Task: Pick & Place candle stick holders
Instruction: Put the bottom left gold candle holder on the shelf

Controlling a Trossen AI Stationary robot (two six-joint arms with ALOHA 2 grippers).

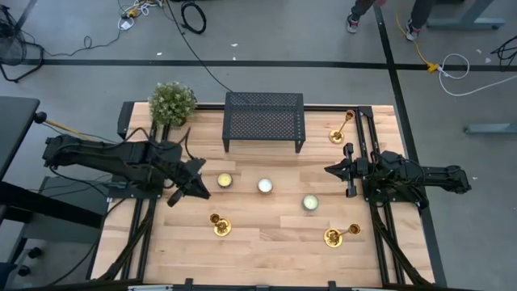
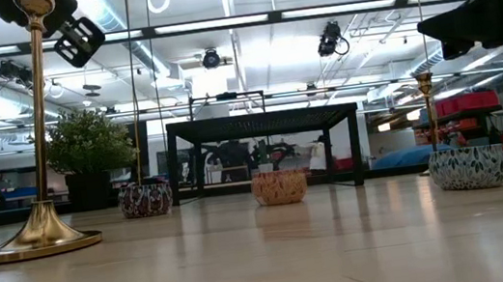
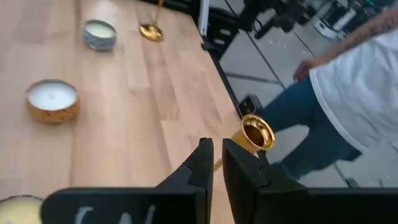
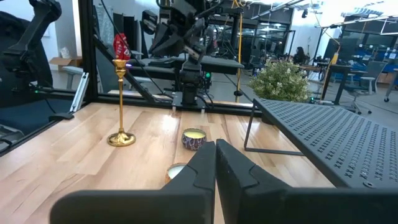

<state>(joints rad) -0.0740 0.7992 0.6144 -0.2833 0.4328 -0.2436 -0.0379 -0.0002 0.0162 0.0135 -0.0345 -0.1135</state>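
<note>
I have the left gripper [image 1: 199,191] out in front of the black mesh rack [image 1: 265,120], on its left-hand side, moving toward the cup of the nearest brass candlestick holder [image 2: 40,237]. That holder stands upright on its flared base on the surface. The jaws are only narrowly parted with nothing between them, and the cup sits just beyond the fingertips. I take this as an approach: the jaws need to open wider before I grasp the holder.

The right gripper [image 1: 326,170] waits in front of the rack's right end, jaws closed and empty (out of the way, sensibly). The two other holders [image 1: 333,236] [image 1: 338,134] are on the right side, one well in front of the rack, one beside its right end. Three tin candles [image 1: 264,186] line up in front of the rack, which I judge mark the spots.
</note>
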